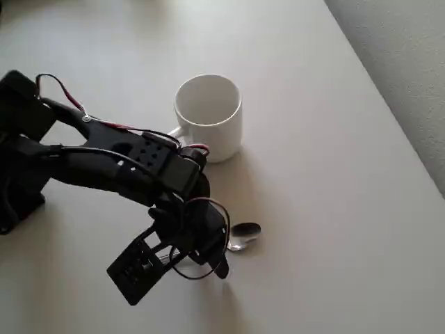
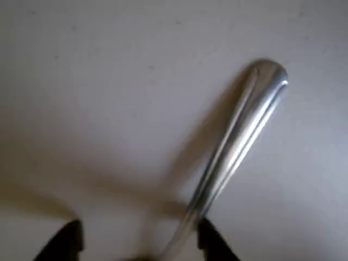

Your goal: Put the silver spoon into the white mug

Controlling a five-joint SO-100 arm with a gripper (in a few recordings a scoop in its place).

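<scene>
Silver spoon [image 1: 244,234] flat on the table [image 1: 334,209], bowl showing past the arm, below the white mug [image 1: 208,117] in the overhead view.

Wrist view: spoon handle [image 2: 239,136] runs up-right between the two dark fingertips [image 2: 215,242] of the gripper [image 2: 138,242]; jaws spread either side, contact unclear. Mug upright, apart from the spoon.

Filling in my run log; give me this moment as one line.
phase: grasping | gripper: astride silver spoon handle, not closed | spoon: flat on table | white mug: upright, empty
</scene>
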